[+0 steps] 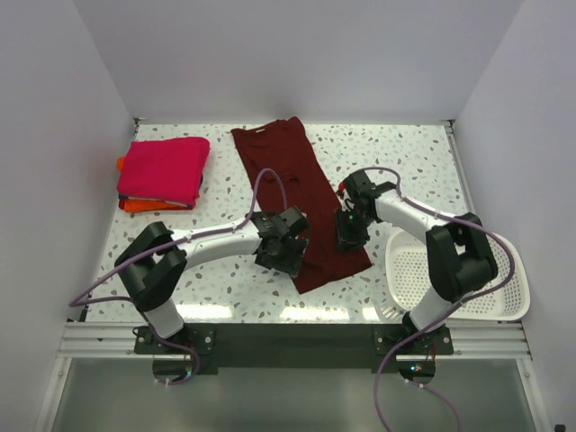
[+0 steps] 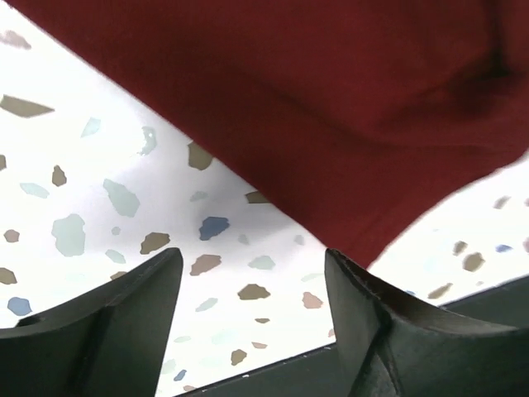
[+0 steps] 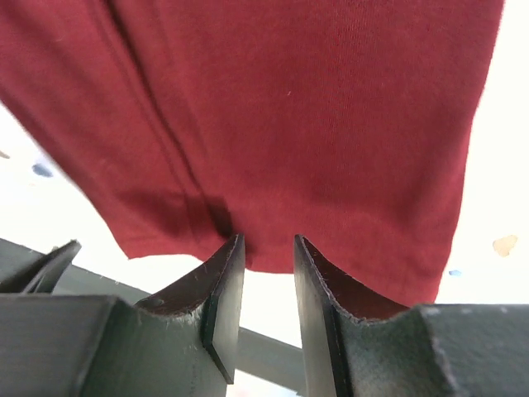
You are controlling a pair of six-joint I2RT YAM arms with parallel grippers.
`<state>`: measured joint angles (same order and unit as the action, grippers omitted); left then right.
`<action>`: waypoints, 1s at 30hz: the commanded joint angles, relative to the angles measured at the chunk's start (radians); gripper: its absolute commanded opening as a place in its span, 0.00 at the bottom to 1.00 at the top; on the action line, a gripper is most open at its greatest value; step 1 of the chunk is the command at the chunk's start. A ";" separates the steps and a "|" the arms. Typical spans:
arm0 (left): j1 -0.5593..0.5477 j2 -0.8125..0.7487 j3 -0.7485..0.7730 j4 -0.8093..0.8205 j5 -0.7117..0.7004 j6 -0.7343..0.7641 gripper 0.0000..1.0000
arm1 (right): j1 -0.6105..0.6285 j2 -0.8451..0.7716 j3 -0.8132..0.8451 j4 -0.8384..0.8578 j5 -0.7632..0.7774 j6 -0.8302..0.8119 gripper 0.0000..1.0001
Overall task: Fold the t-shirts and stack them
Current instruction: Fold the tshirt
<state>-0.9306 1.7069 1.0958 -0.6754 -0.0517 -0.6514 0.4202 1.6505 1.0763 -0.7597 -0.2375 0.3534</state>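
Lying flat, maroon t-shirt (image 1: 288, 171) ends btwn left hand (image 2: 252, 258) & right hand (image 3: 269, 241).

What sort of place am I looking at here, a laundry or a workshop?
Most likely a robotics test booth: plain white walls box in a speckled table, a left arm and a right arm are mounted at its near edge, and both reach over a maroon t-shirt.

Maroon t-shirt (image 1: 297, 189) lies centrally as a long strip; folded magenta t-shirt (image 1: 164, 169) rests atop orange t-shirt (image 1: 144, 205).
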 commanded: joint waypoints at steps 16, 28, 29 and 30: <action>-0.004 -0.151 -0.020 -0.024 -0.048 -0.111 0.87 | 0.087 0.055 -0.233 0.135 -0.009 0.080 0.34; -0.004 -0.388 -0.244 -0.107 -0.096 -0.346 0.88 | 0.259 0.043 -0.248 0.198 -0.074 0.216 0.34; -0.004 -0.414 -0.269 -0.107 -0.096 -0.373 0.88 | 0.270 0.045 -0.245 0.201 -0.077 0.220 0.34; -0.005 -0.423 -0.281 -0.107 -0.094 -0.385 0.87 | 0.291 0.046 -0.245 0.200 -0.082 0.223 0.34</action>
<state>-0.9310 1.3418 0.8524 -0.7551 -0.1226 -0.9337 0.6628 1.6489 0.8764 -0.5709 -0.3435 0.5461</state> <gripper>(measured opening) 0.877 0.342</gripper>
